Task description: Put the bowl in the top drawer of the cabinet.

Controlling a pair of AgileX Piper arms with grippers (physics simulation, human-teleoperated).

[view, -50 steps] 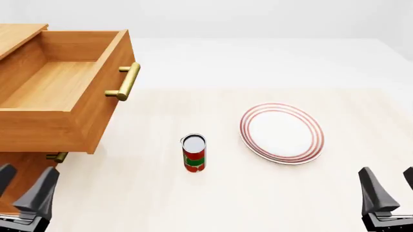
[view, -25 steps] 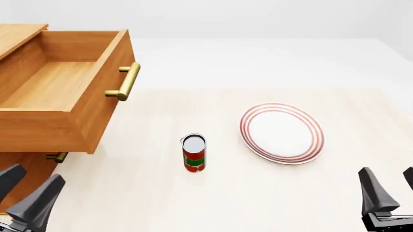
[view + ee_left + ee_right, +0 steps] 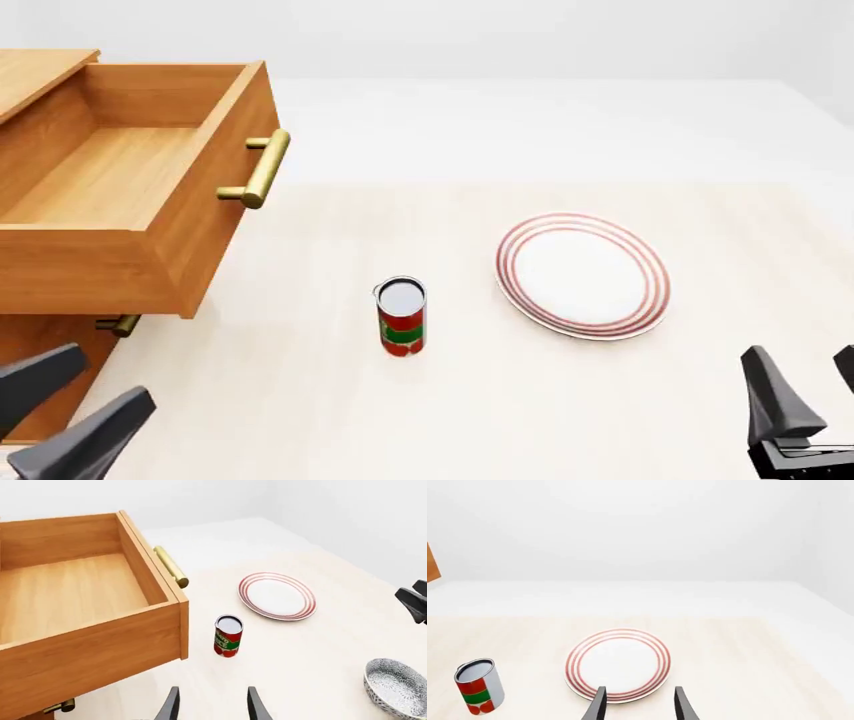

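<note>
Nearest, the left gripper (image 3: pixel 78 415) and the right gripper (image 3: pixel 801 385) sit low at the table's (image 3: pixel 307 400) near edge, each with fingers parted and holding nothing; the bowl (image 3: pixel 398 687) shows only in the left wrist view, on the table near the right arm; further off stand a can (image 3: pixel 400 316) and a plate (image 3: pixel 583 275); the top drawer (image 3: pixel 134 190) of the cabinet (image 3: pixel 40 70) is pulled out
</note>
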